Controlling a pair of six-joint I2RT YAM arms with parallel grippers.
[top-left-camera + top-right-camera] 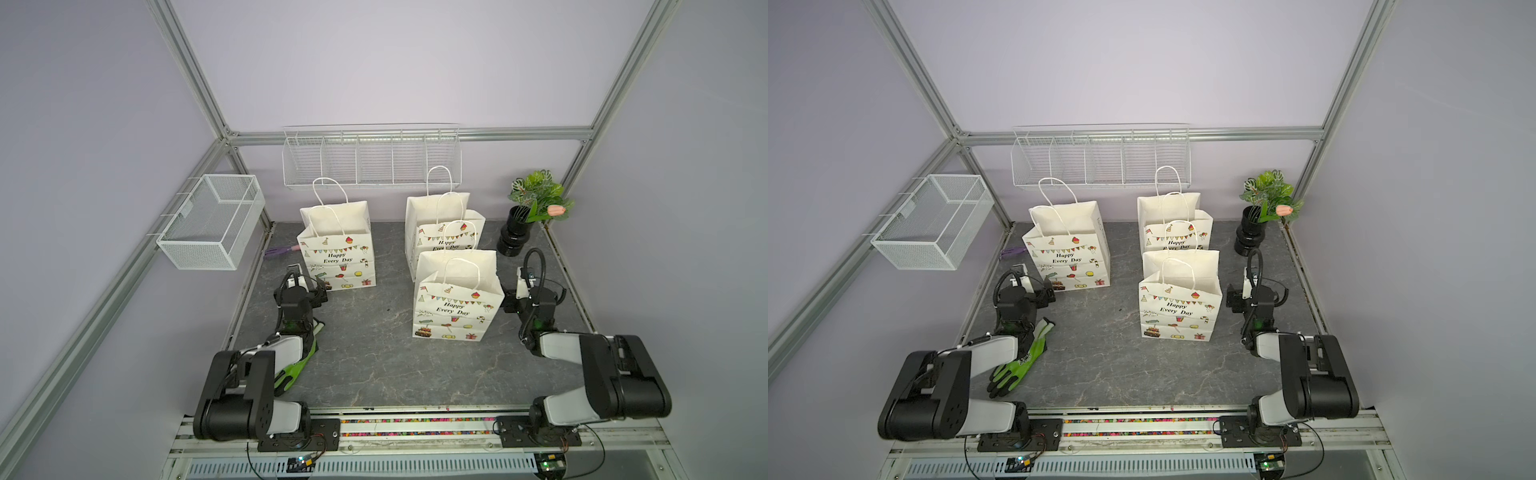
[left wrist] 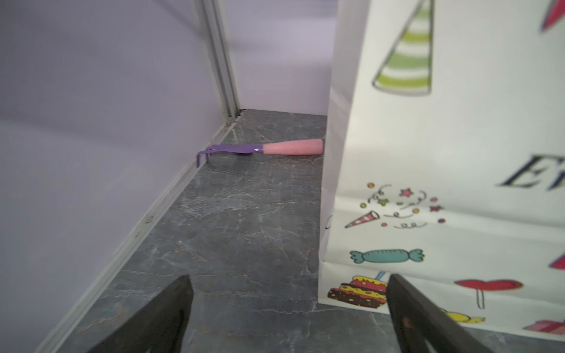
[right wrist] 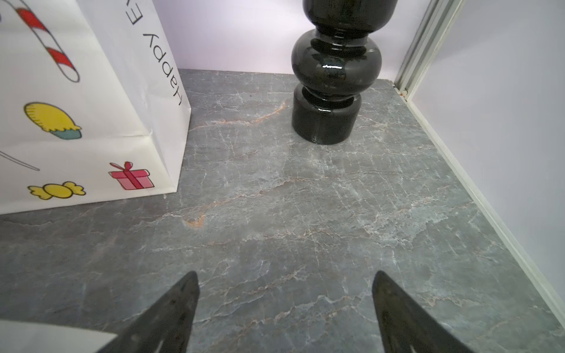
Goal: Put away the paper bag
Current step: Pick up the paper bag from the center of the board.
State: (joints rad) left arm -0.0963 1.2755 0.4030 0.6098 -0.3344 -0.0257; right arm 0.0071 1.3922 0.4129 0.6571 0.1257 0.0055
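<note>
Beside a paper bag (image 2: 428, 152), left claw (image 2: 289, 276) spread wide, nothing gripped, right claw (image 3: 286, 272) likewise, hand rake (image 2: 263, 149) plain in left wrist view, green glove (image 1: 1021, 365) in both top views only

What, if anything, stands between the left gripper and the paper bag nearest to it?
Nothing visible does. The left gripper, jaws open, sits by the lower front corner of the left paper bag, only bare tabletop between them. The pink-handled rake lies farther back beside the bag, not in the way.
</note>
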